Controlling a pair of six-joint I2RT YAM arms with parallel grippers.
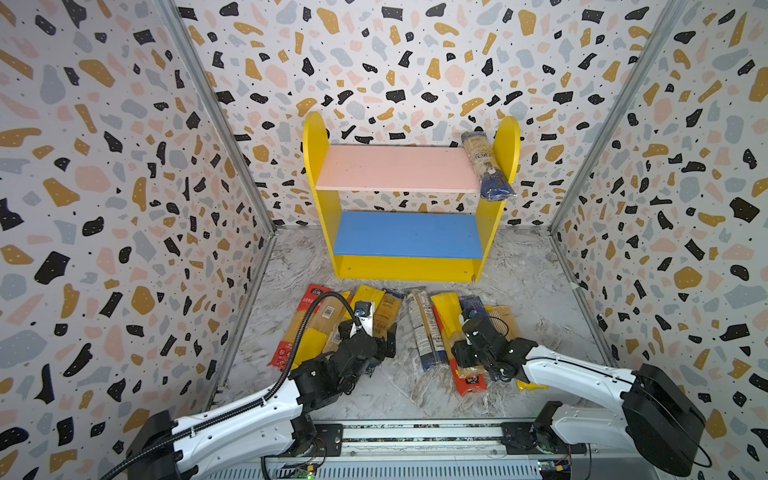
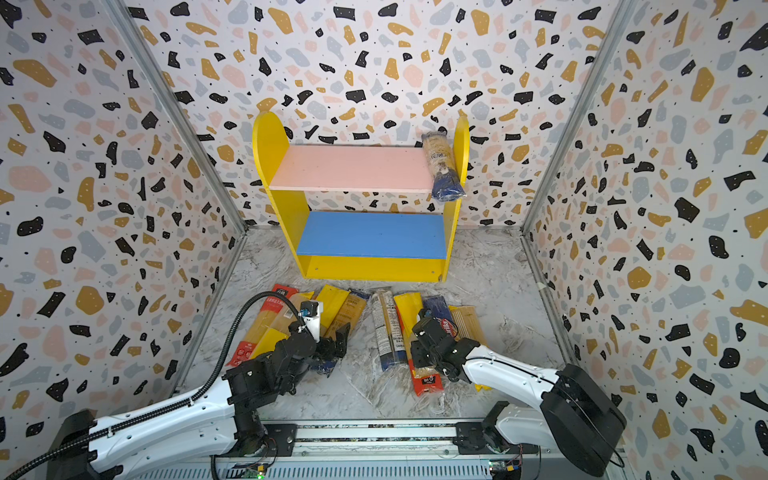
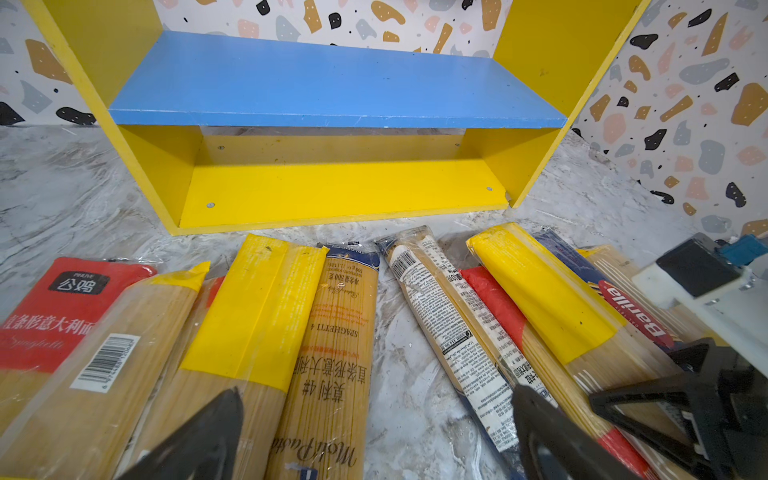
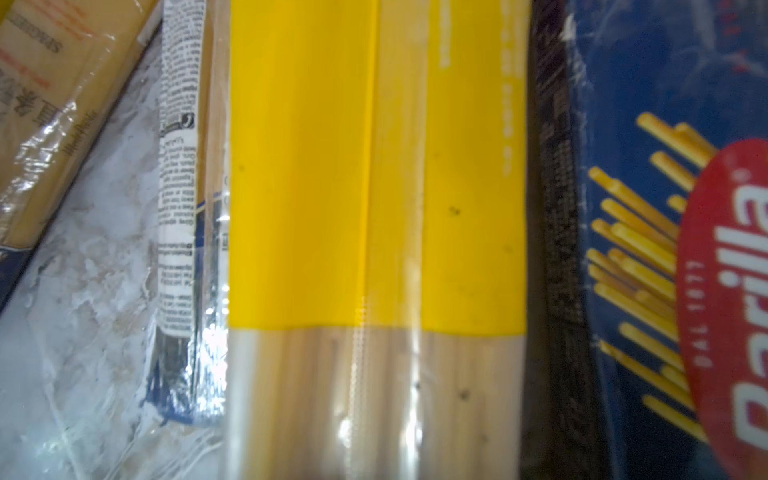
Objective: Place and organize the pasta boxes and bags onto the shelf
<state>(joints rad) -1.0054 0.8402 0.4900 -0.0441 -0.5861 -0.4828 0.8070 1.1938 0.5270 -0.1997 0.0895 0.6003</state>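
The shelf (image 1: 324,208) stands at the back wall with a pink upper board (image 1: 395,168) and a blue lower board (image 3: 332,83). One dark-blue-ended pasta pack (image 1: 484,166) lies at the pink board's right end and overhangs the front. Several packs lie in a row on the floor before the shelf. My left gripper (image 3: 374,432) hangs open over a tan pack (image 3: 332,353) and bare floor. My right gripper (image 1: 459,345) is pressed down onto a yellow-ended pack (image 4: 374,208), beside the blue Barilla pack (image 4: 665,208). Its fingers are hidden.
Patterned walls close in the marble floor (image 1: 532,299) on three sides. A red-ended pack (image 1: 307,316) lies at the row's left end and a white-labelled pack (image 1: 424,328) in the middle. The arms' rail (image 1: 415,434) runs along the front.
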